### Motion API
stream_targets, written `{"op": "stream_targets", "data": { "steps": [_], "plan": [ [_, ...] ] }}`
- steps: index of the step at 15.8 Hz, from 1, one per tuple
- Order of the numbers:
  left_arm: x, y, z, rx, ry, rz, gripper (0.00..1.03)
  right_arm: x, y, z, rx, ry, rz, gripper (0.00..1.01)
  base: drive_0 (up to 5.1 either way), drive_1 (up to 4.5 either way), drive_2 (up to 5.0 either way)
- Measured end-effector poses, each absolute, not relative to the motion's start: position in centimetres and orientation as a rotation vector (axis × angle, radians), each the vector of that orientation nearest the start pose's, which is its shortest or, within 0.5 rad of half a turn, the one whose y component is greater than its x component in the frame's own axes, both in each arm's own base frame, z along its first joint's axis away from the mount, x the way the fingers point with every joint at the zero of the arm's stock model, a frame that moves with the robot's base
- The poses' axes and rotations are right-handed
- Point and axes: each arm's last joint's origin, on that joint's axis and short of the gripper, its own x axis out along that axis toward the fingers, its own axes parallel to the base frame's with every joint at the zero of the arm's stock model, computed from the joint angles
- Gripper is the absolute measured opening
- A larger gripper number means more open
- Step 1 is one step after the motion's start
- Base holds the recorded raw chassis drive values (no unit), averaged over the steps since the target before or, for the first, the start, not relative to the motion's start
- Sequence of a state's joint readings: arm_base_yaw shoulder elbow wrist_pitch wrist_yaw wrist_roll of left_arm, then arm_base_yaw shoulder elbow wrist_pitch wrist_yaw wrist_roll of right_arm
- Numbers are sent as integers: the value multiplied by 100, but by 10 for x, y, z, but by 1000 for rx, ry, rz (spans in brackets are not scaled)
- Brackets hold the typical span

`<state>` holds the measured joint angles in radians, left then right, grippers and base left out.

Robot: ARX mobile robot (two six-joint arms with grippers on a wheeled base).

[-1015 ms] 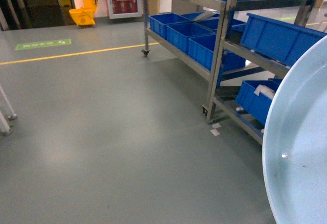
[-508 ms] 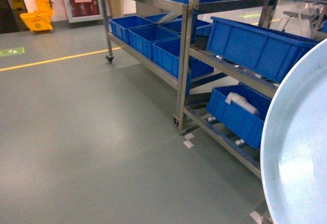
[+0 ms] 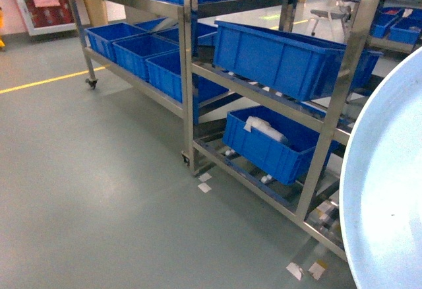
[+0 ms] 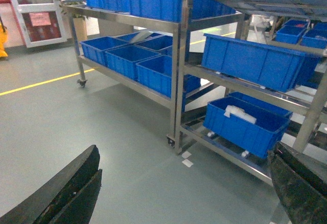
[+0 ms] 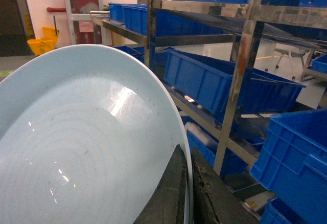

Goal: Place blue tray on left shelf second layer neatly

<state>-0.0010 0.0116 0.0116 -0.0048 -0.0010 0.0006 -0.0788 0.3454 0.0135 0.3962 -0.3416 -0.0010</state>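
The blue tray (image 3: 389, 196), pale and smooth, fills the right edge of the head view, held on edge. In the right wrist view the blue tray (image 5: 87, 147) spans the left half, and my right gripper (image 5: 186, 152) is shut on its rim, one dark finger on each side. My left gripper (image 4: 185, 168) hangs open over bare floor with nothing between its fingers (image 4: 76, 183). The left shelf (image 3: 186, 71) is a steel rack ahead; its second layer (image 3: 132, 80) carries dark-blue crates (image 3: 132, 51).
A second steel rack (image 3: 343, 71) stands nearer on the right, with a big dark-blue crate (image 3: 283, 58) on its middle tier and another (image 3: 270, 140) below. More blue crates (image 5: 301, 162) sit close by the right gripper. Grey floor (image 3: 92, 183) stretches left, with a yellow line (image 3: 46, 81).
The head view has swung right: the racks have slid left and grown nearer, and the yellow bucket has left the frame. The tray stays at the right edge, still gripped.
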Motion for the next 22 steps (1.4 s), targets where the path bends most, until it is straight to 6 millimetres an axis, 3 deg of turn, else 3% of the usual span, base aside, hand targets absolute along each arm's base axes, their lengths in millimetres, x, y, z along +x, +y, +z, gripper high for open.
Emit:
{"op": "stream_targets", "data": {
  "steps": [4, 22],
  "plan": [
    [98, 0, 166, 1, 4, 0, 98, 118, 0, 176, -15, -65, 263, 2, -265, 90, -244],
    [98, 0, 166, 0, 6, 0, 98, 118, 0, 175, -13, -58, 263, 2, -401, 343, -346]
  ]
}}
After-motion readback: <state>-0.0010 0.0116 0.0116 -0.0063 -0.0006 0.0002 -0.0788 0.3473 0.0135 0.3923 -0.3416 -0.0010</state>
